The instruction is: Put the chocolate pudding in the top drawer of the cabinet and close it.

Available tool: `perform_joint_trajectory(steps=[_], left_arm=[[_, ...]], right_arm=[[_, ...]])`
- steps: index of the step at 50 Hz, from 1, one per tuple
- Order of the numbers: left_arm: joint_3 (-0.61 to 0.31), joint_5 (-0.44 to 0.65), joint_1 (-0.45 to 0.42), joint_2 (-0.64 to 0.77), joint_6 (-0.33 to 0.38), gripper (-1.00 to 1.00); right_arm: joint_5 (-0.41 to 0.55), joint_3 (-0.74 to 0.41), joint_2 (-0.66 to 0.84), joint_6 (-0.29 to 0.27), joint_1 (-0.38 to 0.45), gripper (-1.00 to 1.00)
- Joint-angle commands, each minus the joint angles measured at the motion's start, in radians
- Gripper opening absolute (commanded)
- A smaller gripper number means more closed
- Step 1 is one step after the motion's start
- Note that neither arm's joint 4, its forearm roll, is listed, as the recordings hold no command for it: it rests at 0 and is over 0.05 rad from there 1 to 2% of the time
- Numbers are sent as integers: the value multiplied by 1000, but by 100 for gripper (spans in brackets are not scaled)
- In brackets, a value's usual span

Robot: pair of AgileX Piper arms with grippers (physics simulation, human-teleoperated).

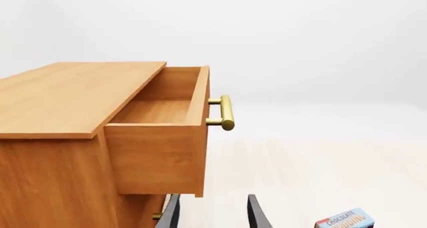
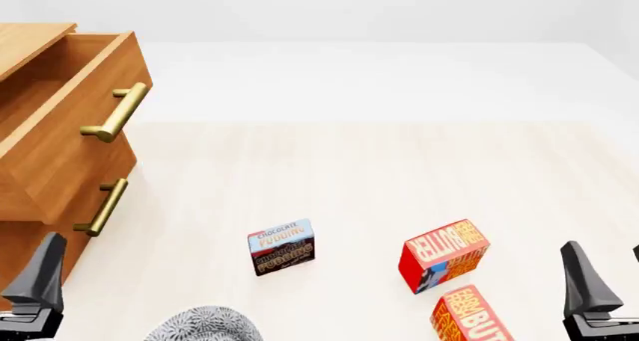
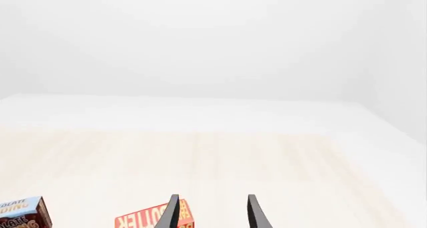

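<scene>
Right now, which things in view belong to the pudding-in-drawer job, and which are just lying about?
Job: chocolate pudding, top drawer standing open, cabinet.
Lying about: two butter boxes, patterned grey object at the near edge.

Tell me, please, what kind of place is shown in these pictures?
Probably a simulated tabletop workspace, not a real room: a pale wooden table before blank white walls, a cabinet with its top drawer open, and grocery boxes such as the chocolate pudding.

- We see a pale wooden table (image 2: 399,176) with light stripes in it.
- At 12 o'clock the wood ends in a white strip (image 2: 379,79).
- Behind it stands a plain white wall (image 2: 349,8), softly lit.
</scene>
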Motion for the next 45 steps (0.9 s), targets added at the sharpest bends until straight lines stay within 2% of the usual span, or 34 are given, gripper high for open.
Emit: perform_joint_trajectory(steps=[1, 19, 30, 38, 45], left_arm=[[-75, 34, 19, 0, -5, 100], [-226, 143, 25, 0, -19, 100], [-328, 210, 21, 0, 0, 100], [-353, 230, 25, 11, 16, 100], [-381, 188, 18, 85, 45, 100]], right_arm=[[-5, 4, 0, -2, 0, 100], [-11, 9, 1, -2, -1, 100], [-15, 11, 2, -3, -1, 100], [-23, 12, 10, -3, -1, 100], [-36, 12, 23, -3, -1, 100]])
